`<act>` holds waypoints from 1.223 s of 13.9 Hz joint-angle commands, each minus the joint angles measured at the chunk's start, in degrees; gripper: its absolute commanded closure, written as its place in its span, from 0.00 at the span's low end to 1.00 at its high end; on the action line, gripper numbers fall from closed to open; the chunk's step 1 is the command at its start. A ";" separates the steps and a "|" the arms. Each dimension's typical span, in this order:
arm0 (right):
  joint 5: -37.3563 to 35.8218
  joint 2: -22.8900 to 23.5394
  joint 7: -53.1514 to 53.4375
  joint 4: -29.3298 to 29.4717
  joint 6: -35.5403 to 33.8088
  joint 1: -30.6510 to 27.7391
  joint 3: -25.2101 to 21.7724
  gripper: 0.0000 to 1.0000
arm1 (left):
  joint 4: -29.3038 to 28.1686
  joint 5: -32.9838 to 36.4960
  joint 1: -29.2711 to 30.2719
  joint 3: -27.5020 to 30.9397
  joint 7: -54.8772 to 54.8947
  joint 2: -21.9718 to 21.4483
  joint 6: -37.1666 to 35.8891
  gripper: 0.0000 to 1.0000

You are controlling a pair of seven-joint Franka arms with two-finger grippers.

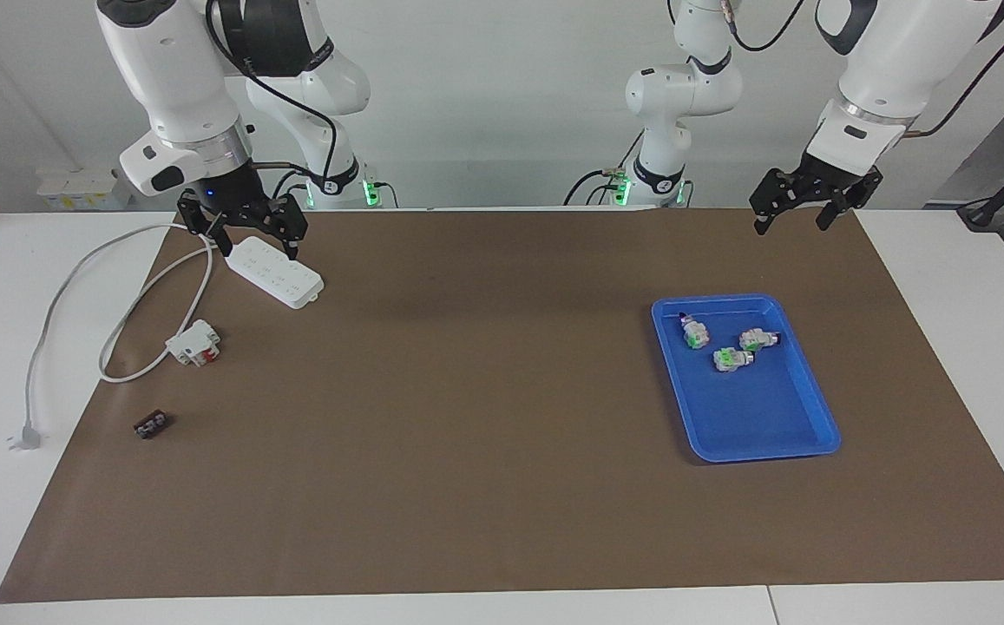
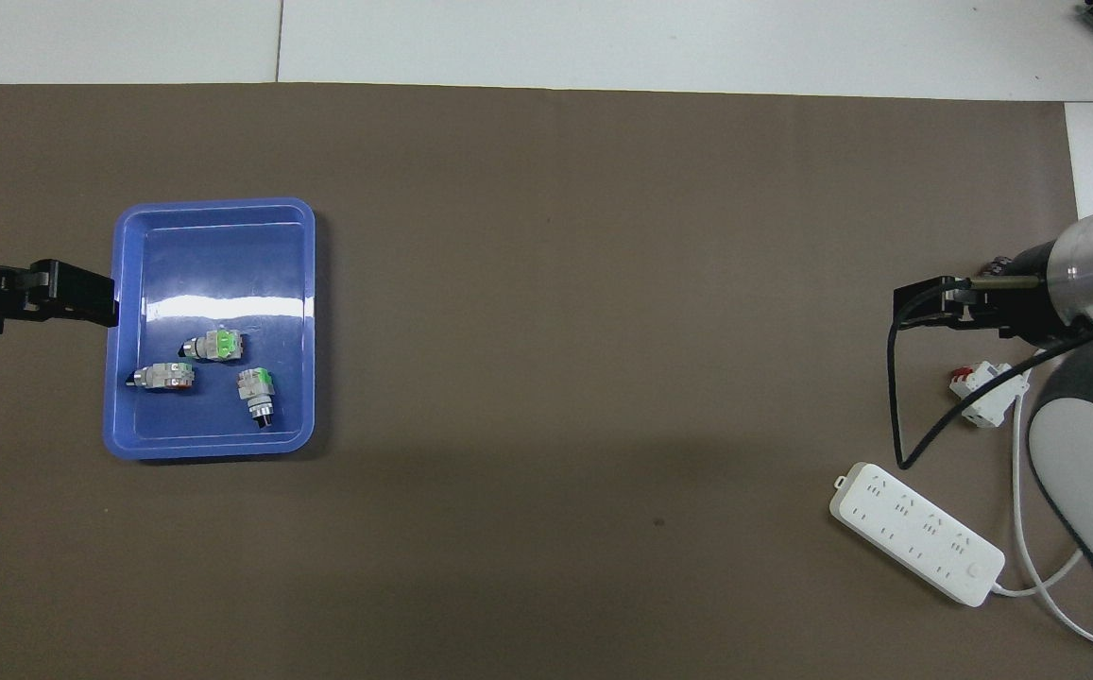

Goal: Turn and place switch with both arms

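Three alike white-grey switches with green marks lie in a blue tray toward the left arm's end of the table. One switch lies farthest from the robots. A second and a third lie nearer. My left gripper is open and empty, raised over the mat beside the tray. My right gripper is open and empty, raised above the power strip's area.
A white power strip with its cable and plug lies at the right arm's end. A white block with red parts and a tiny black ridged piece lie beside it. A brown mat covers the table.
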 commanded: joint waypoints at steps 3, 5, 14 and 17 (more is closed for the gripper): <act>-0.05 -0.81 0.91 -0.94 -2.43 0.24 -0.29 0.00 | -3.26 -0.36 -0.09 0.28 0.96 -1.52 4.88 0.00; -0.05 -0.81 1.00 -0.51 -3.41 -0.11 -0.38 0.00 | -5.54 -0.36 -0.26 0.19 1.49 -2.31 7.17 0.00; 0.13 1.21 0.47 4.50 -5.52 -1.34 -0.64 0.00 | -15.05 -0.45 -0.79 0.19 4.04 -6.35 12.37 0.01; 0.13 1.65 0.47 5.03 -5.43 -1.08 -0.56 0.00 | -15.14 -0.54 -0.79 0.19 4.04 -6.36 12.46 0.01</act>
